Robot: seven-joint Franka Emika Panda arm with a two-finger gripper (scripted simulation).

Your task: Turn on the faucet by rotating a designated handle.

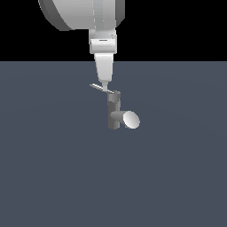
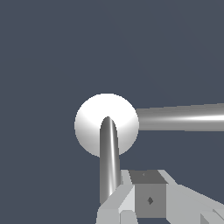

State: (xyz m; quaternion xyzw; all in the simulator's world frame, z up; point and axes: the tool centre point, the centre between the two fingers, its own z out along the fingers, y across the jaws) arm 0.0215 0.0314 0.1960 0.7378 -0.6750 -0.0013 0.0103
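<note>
The faucet (image 1: 114, 111) is a small grey upright post on the floor, with a short thick spout ending in a pale round face (image 1: 131, 119). The handle (image 1: 99, 87), a thin flat light-grey bar, sticks out from the post's top toward the exterior view's left. My gripper (image 1: 104, 86) comes straight down from above, its tips right at the handle close to the post. In the wrist view the handle (image 2: 109, 162) runs from a pale round cap (image 2: 89, 118) to my gripper (image 2: 148, 194), whose fingers show no gap between them. A thicker grey bar (image 2: 179, 118) leaves the cap sideways.
A flat dark blue-grey floor (image 1: 53, 177) lies all around the faucet. The arm's large pale links (image 1: 80, 13) hang above the scene at the back.
</note>
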